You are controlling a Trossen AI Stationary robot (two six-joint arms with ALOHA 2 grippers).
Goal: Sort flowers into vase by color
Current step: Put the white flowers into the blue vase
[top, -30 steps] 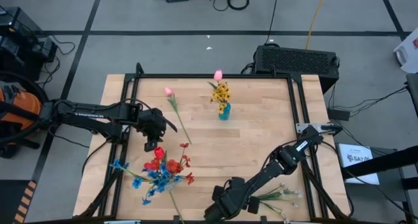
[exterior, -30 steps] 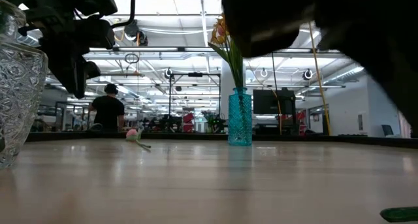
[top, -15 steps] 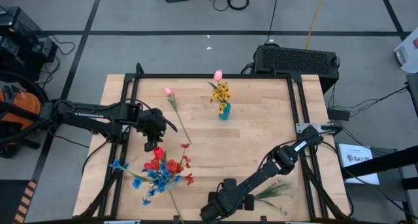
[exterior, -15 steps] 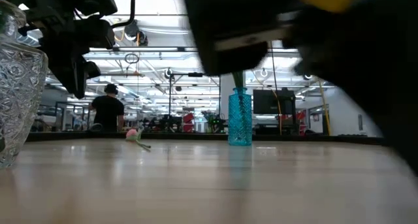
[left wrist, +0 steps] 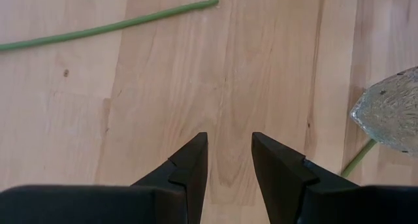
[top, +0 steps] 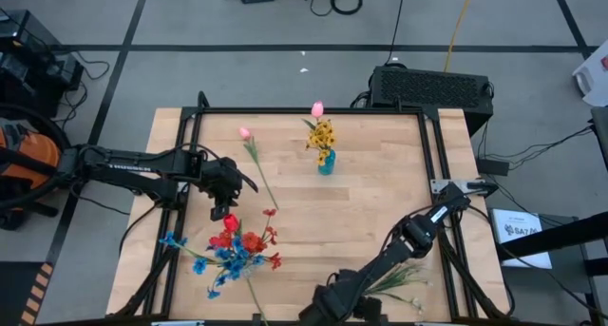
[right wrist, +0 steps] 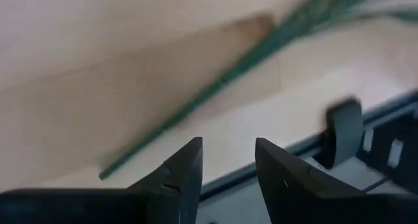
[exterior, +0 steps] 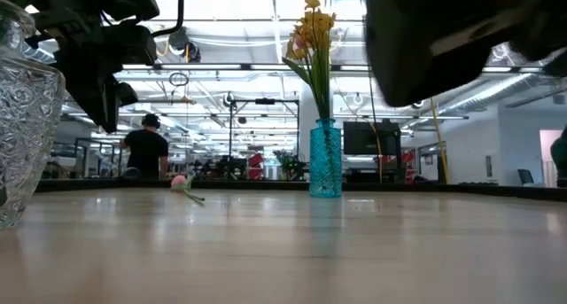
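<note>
**Flowers spread across a pale wood tabletop, both arms empty-handed**

Pale wood planks make up the tabletop (top: 361, 202), framed in black rail, with a busy workshop hall behind it where a person in dark clothes (exterior: 146, 149) stands with their back turned. My landmark is the slim teal glass vase (top: 326, 162) near the far edge, which holds the yellow bunch (top: 323, 133) and a pink tulip (top: 317, 109) upright.

Toward the left arm's side of that vase, another pink tulip with a long green stem (top: 255, 164) lies flat on the wood. Nearer the front edge on that same side, a cut-crystal clear vase (exterior: 22, 109) carries a mixed cluster of red blooms (top: 242, 239) and blue sprays (top: 204, 264).

The left end effector (left wrist: 228, 162) hangs between the two vases above bare wood, its dark fingers (left wrist: 189, 165) slightly parted with nothing between them. The right end effector (right wrist: 225, 165) sits at the front edge, well away from the teal vase, fingers also apart and empty; just beyond it lie green stems with small white blooms (top: 404, 280).
</note>
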